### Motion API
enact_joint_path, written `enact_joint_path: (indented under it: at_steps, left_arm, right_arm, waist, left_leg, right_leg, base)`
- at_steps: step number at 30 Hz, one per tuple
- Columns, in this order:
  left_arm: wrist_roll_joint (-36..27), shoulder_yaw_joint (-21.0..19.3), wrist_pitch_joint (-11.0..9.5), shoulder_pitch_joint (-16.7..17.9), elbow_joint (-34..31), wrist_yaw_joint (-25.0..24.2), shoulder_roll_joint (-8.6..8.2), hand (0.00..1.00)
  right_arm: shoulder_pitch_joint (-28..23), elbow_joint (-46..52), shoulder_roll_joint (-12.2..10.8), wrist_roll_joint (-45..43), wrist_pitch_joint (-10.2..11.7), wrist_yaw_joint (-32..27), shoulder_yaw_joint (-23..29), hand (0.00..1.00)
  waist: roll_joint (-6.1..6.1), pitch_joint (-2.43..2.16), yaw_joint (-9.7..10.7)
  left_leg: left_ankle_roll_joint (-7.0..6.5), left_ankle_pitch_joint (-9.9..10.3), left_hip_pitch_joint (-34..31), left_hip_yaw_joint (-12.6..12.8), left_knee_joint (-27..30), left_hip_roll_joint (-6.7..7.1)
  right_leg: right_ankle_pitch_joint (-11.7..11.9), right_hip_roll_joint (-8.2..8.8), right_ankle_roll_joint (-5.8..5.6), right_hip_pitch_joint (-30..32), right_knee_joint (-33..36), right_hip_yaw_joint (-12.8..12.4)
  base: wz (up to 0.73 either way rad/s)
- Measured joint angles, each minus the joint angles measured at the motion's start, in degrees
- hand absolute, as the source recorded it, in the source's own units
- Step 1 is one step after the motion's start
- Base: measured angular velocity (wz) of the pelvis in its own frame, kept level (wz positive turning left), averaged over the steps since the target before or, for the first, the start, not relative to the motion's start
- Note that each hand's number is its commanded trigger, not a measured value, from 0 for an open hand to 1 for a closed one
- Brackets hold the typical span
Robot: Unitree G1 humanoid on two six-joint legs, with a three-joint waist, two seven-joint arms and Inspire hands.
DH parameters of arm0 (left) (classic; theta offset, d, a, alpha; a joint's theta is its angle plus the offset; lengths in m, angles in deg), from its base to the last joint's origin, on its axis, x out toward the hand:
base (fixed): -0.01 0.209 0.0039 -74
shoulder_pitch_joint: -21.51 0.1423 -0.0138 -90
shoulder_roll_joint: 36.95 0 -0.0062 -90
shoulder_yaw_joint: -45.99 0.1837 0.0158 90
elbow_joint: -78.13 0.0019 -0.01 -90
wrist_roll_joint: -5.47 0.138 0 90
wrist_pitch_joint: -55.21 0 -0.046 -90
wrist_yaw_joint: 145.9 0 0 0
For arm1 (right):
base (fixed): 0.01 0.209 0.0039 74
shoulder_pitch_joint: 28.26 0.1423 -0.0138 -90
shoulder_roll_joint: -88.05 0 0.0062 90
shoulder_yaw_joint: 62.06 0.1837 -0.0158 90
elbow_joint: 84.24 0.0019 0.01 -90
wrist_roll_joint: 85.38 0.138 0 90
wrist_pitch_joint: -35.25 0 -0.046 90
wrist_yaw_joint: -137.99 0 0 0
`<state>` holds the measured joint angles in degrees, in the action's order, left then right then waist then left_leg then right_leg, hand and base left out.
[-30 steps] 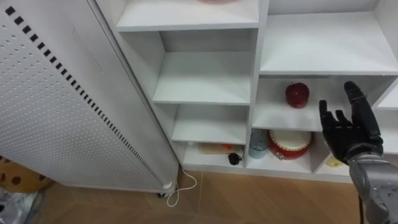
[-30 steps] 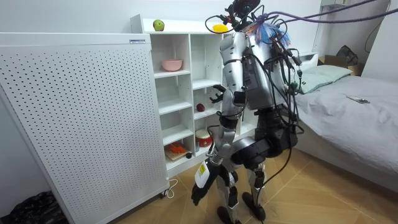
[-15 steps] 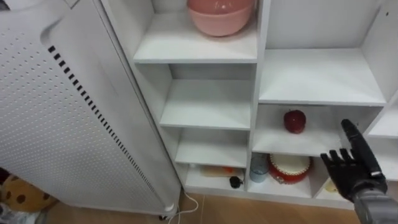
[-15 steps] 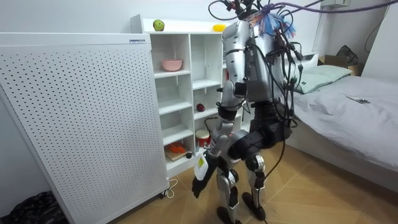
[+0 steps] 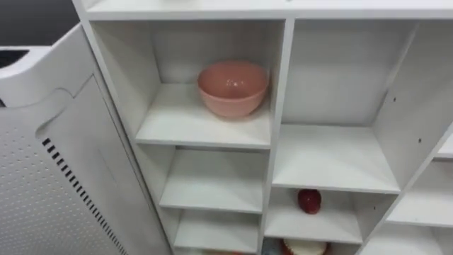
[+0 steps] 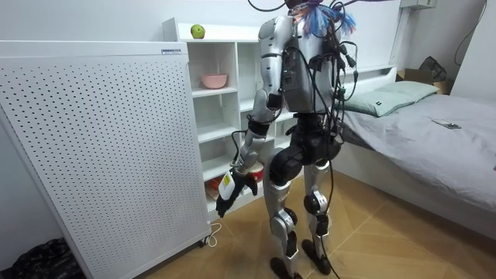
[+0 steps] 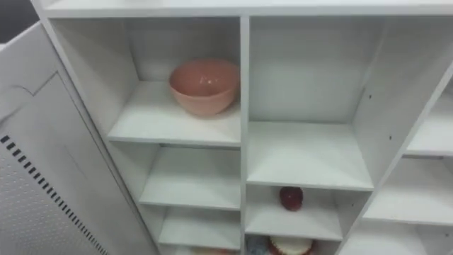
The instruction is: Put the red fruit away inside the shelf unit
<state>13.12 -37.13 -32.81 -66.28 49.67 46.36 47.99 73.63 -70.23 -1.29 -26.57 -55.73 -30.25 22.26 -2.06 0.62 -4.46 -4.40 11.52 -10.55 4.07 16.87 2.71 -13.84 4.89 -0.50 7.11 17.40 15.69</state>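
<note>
Your left hand [image 6: 226, 200] hangs well below the pink bowl [image 5: 233, 86], fingers unreadable; probably best to raise it slowly, clear of the closet [image 5: 279, 106], toward the green fruit [image 6: 198, 31] above that bowl.

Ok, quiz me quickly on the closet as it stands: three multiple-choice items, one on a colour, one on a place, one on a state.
1. What colour is the bowl?
A white; B blue; C pink.
2. Where is the red apple?
A in the bowl; B on a lower shelf, one column right of the bowl's; C on the floor.
3. How does the bowl stand?
A upright, mouth up; B upside down; C on its side.

Answers:
1 C: it is pink against the white closet.
2 B: it sits in the compartment under the one beside the bowl's.
3 A: its inside shows from above.
</note>
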Motion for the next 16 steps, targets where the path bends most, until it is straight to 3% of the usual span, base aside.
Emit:
enact_joint_path:
  at_steps: [2,4,9,16]
  left_arm:
    - [1.12,-0.11,-0.68,1.57,-0.57,0.08,0.06,0.0]
    - [2.93,-0.28,-0.75,3.16,-1.44,0.03,-0.07,0.0]
    - [7.94,-6.76,-0.74,6.21,-2.5,0.04,-1.28,0.0]
    - [7.7,-9.0,-0.76,6.45,0.39,0.56,-1.44,0.0]
  right_arm:
    - [-3.07,0.02,-1.39,-1.26,-0.73,1.08,0.11,0.0]
    - [-5.23,0.83,-1.84,-1.52,-1.57,1.98,0.89,0.0]
    - [-9.96,3.71,-3.42,-7.25,-1.54,2.99,3.26,0.0]
    - [-13.29,2.02,-5.84,-19.18,-1.56,3.09,2.51,0.0]
  waist:
    - [-0.97,-0.6,0.78]
    - [-1.08,-0.56,1.62]
    - [-0.94,-0.29,2.82]
    - [-0.73,-0.06,2.73]
  left_leg:
    - [0.02,0.0,3.33,-0.16,-1.65,0.1]
    - [0.02,0.0,5.67,-0.24,-2.5,0.15]
    - [0.26,0.18,11.23,0.06,-6.08,0.07]
    - [0.29,0.39,14.1,0.41,-7.34,-0.03]
  right_leg:
    - [0.43,-0.37,-0.22,-4.14,-2.93,0.23]
    - [1.14,-0.73,-0.61,-7.12,-5.16,0.23]
    - [2.17,-1.5,-0.86,-12.29,-8.76,-0.56]
    - [2.19,-1.75,-0.88,-14.62,-8.74,-1.81]
  base:
    - [0.09]
    - [0.06]
    - [-0.08]
    - [-0.05]
